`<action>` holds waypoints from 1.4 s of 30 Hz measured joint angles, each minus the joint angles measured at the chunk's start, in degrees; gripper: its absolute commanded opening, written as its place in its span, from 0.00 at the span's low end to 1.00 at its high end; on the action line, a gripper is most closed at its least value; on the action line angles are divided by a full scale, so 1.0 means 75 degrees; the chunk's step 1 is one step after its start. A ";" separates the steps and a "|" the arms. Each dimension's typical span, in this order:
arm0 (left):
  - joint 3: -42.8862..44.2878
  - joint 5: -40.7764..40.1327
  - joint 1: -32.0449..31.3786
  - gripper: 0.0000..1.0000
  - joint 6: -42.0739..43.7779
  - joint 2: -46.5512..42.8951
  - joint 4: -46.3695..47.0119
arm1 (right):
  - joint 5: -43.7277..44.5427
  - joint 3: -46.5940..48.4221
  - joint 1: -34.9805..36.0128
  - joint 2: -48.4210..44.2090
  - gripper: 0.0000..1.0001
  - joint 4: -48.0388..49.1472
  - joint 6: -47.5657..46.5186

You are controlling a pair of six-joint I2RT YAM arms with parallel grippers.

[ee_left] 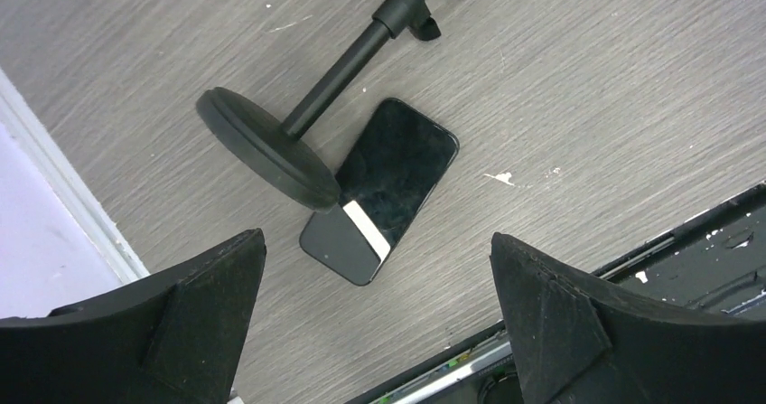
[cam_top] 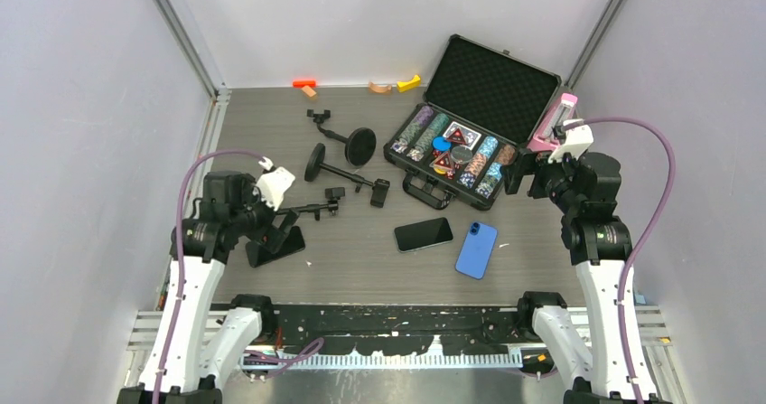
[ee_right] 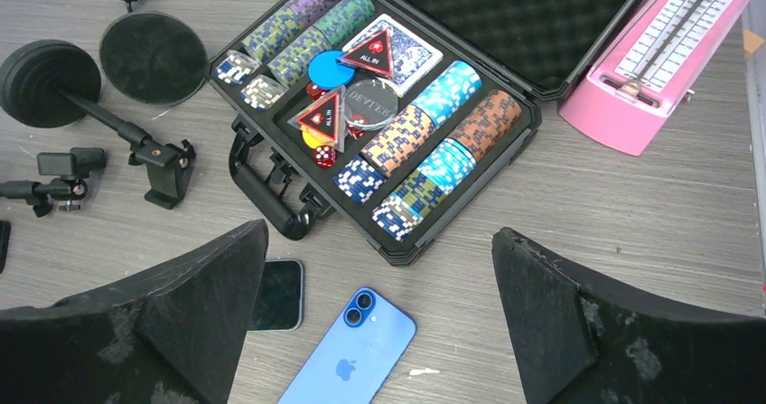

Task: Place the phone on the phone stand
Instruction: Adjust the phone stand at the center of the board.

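Black glossy slab phone (ee_left: 384, 192): flat on grey woodgrain tabletop (ee_left: 587, 88), near-left corner, touching round base of toppled black pole phone stand (ee_left: 271, 155). Left gripper (ee_left: 376, 239) above, released, empty. Right gripper (ee_right: 379, 232) released, empty.

This is a robotics lab test cell, nobody's home. A grey wood-grain table (cam_top: 361, 273) stands boxed in by plain pale wall panels (cam_top: 81, 106) set in aluminium frame posts (cam_top: 185, 38). The left arm (cam_top: 194, 273) and right arm (cam_top: 603, 273) are bolted to a metal rail (cam_top: 397, 321), purple cables (cam_top: 671, 169) looping off them. Unrelated props lie about: a poker chip case (cam_top: 470, 142), a pink metronome (cam_top: 553, 126), a phone stand (cam_top: 339, 164), a black phone (cam_top: 423, 234), a blue phone (cam_top: 476, 249).
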 measured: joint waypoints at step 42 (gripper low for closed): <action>-0.0207 -0.2876 -0.2961 0.53 0.2072 0.5837 0.3276 | -0.0746 -0.0003 0.0000 0.0411 1.00 -0.0160 -0.0207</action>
